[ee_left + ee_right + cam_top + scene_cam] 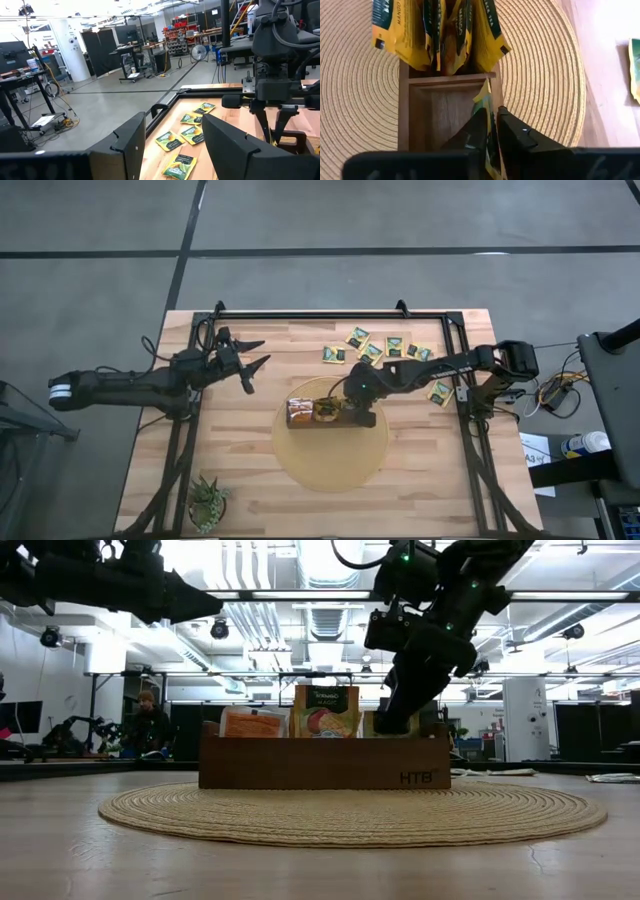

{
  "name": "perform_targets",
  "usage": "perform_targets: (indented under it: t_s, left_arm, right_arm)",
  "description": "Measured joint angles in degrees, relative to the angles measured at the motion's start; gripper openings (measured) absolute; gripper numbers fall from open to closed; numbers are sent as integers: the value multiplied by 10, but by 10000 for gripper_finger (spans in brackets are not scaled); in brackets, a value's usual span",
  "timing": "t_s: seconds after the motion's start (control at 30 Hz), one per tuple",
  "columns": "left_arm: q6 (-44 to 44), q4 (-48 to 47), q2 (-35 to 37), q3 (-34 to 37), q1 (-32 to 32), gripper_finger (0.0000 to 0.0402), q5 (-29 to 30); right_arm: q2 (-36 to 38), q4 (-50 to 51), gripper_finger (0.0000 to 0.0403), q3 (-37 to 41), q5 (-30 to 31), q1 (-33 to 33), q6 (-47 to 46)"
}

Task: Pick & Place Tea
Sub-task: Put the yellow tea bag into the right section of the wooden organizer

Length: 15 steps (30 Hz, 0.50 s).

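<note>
Currently the right gripper (491, 131) hangs over the end compartment of the wooden box (445, 107), fingers pointing down into it. A green-and-yellow tea sachet (487, 107) stands on edge between the 2 fingers, its top corner showing above them. The jaws are nearly together with only the sachet's thickness between them, so I read this as a thin pinch. Whether the grip has begun to slacken I cannot tell. Holding it edge-up suits the box, where sachets file upright.

The compartment under the sachet is otherwise bare wood. The neighbouring compartment already holds a bunch of upright green-and-yellow sachets (437, 32), packed tight. In the low view an orange sachet (255, 724) sits in the far end of the box. The box rests on the round woven mat (330, 465), roughly centred, which keeps it in reach of both arms.

Loose sachets (385, 348) lie flat on the table beyond the box, well apart from it, still to be moved.

The left gripper (252, 357) waits well off the box's far end, jaws spread wide and holding nothing.

Judgement: placing step, whether release has begun unclear.
</note>
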<state>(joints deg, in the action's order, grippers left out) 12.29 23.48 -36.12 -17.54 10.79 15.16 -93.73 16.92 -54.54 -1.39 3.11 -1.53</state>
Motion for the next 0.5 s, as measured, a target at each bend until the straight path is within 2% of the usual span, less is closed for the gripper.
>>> perform_targets:
  t_s: [0.27, 0.5]
  left_arm:
    - [3, 0, 0, 0, 0, 190, 0]
    - [10, 0, 0, 4, 0, 190, 0]
  right_arm:
    - [7, 61, 112, -27, 0, 3, -13]
    - [43, 90, 157, -41, 0, 3, -33]
